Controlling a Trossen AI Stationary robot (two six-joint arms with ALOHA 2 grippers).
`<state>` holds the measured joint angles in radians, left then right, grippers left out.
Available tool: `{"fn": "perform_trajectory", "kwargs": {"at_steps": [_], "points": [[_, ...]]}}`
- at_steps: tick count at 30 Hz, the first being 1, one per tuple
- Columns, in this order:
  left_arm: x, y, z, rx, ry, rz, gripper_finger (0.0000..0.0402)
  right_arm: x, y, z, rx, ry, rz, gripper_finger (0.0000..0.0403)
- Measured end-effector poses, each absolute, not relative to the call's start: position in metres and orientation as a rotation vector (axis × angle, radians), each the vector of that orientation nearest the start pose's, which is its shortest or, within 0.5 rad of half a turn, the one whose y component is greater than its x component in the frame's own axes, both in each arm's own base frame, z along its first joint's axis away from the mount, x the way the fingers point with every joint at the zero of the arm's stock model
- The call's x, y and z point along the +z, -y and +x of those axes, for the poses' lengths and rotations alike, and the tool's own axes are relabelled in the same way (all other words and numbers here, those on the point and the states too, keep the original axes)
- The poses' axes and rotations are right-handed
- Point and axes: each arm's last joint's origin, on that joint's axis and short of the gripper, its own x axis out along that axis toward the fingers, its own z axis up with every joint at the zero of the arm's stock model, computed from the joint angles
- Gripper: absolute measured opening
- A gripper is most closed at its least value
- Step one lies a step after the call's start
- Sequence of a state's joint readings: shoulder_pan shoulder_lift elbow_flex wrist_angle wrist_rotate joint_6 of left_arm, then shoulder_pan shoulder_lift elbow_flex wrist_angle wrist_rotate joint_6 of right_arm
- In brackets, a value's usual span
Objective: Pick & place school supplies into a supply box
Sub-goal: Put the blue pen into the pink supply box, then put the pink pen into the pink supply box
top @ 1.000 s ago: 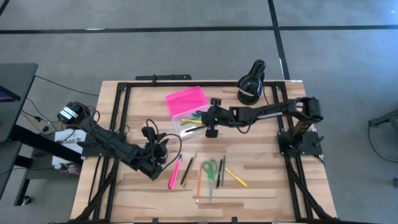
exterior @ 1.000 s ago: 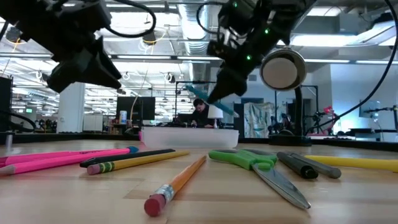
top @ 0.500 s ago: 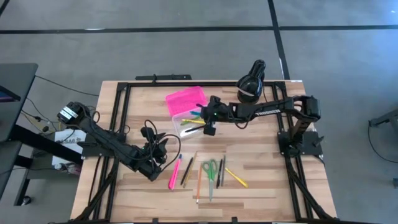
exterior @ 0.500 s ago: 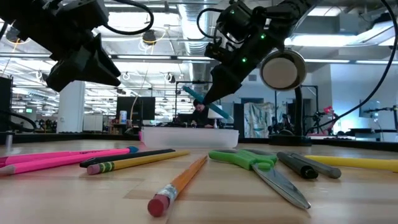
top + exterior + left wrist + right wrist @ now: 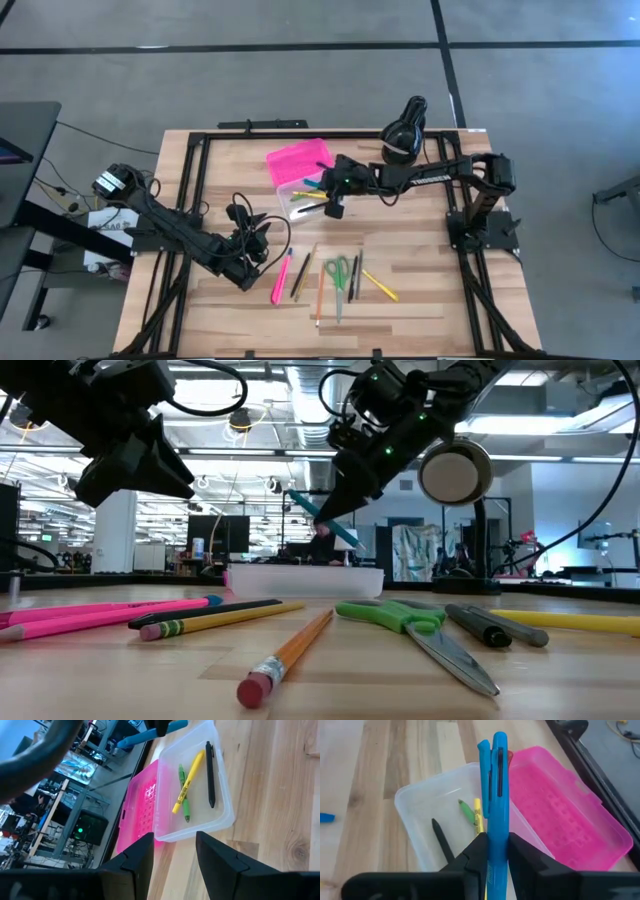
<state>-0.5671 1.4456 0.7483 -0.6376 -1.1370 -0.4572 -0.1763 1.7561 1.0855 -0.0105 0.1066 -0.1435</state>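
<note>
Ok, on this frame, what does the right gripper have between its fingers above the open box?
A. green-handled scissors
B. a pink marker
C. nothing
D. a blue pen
D: the right gripper clamps a blue pen over the supply box, while the scissors and pink marker lie on the table.

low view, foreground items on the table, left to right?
pink markers → black pencil → orange pencil → scissors → black pen → yellow pen
</note>
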Motion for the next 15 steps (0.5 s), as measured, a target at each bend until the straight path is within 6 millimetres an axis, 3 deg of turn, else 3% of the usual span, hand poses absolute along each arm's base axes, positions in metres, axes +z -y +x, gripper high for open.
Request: {"fn": "perform_trajectory", "kwargs": {"at_steps": [15], "points": [[0.1756, 0.1033, 0.2104, 0.638, -0.739, 0.541, 0.0141, 0.1973, 0.071, 0.3656, -0.235, -0.704, -0.099, 0.0148]]}}
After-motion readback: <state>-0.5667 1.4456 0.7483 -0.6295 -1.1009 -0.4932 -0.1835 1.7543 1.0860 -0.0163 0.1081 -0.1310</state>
